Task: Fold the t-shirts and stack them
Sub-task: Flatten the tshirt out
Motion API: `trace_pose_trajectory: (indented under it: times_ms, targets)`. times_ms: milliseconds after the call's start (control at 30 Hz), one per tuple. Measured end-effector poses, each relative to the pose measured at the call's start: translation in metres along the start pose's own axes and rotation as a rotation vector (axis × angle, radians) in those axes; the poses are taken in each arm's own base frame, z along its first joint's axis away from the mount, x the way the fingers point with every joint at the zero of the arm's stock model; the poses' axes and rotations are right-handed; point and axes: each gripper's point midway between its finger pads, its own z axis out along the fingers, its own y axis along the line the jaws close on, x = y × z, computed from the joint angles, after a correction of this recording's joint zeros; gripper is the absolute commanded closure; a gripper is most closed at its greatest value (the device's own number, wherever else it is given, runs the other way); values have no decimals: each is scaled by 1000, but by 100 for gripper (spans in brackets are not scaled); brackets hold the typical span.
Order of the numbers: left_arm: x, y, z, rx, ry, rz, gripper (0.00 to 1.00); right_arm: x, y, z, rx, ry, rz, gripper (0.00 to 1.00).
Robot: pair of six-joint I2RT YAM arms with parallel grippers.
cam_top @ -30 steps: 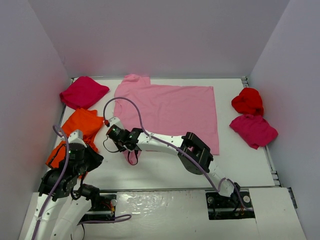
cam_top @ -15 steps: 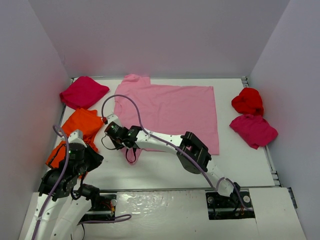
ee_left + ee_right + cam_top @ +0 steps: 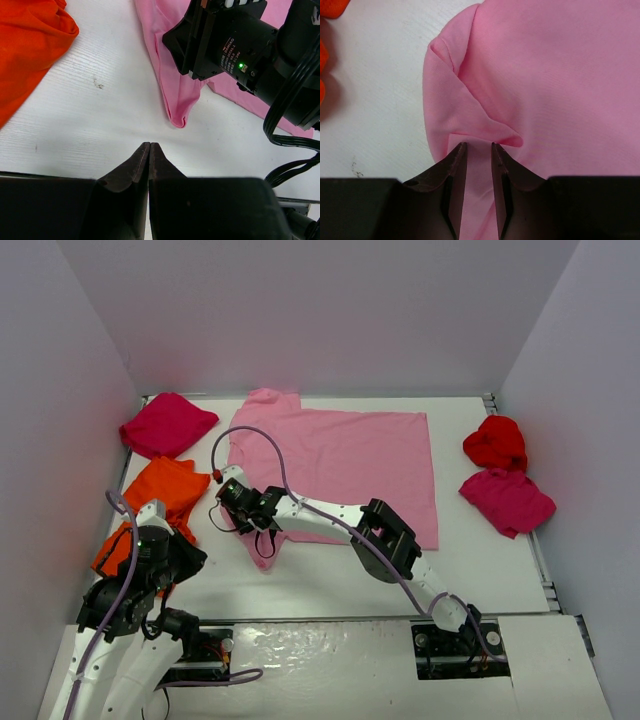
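Note:
A light pink t-shirt [image 3: 340,455] lies spread flat in the middle of the table. Its near-left sleeve [image 3: 262,545] is bunched up under my right gripper [image 3: 250,520]. In the right wrist view that gripper [image 3: 479,145] stands part open on a fold of the pink cloth [image 3: 545,75], which fills the narrow gap between its fingers. My left gripper [image 3: 149,144] is shut and empty, well above bare table, near the sleeve tip [image 3: 177,120]. An orange t-shirt [image 3: 165,490] lies crumpled at the left, beside the left arm.
A magenta-crimson t-shirt [image 3: 165,423] lies bunched at the back left. At the right lie a bright red one [image 3: 495,440] and another magenta-crimson one [image 3: 505,500]. More orange cloth [image 3: 110,550] sits by the left wall. Grey walls enclose the table. The right arm's cable [image 3: 250,440] loops over the pink shirt.
My right gripper has shifted a little toward the back with the pink sleeve, and the sleeve loop has drawn slightly that way. The left arm has not moved.

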Motion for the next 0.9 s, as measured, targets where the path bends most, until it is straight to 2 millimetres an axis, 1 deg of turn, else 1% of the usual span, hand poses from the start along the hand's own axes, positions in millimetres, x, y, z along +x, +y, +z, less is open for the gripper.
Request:
trace_pose_trajectory:
  times_ms: [533,900]
  targets:
    - [0,0,1,-4,5,1,100,5,16,-3,-58,18,-6,76]
    - [0,0,1,-4,4,1,100,5,17,-3,-66,16,-5,76]
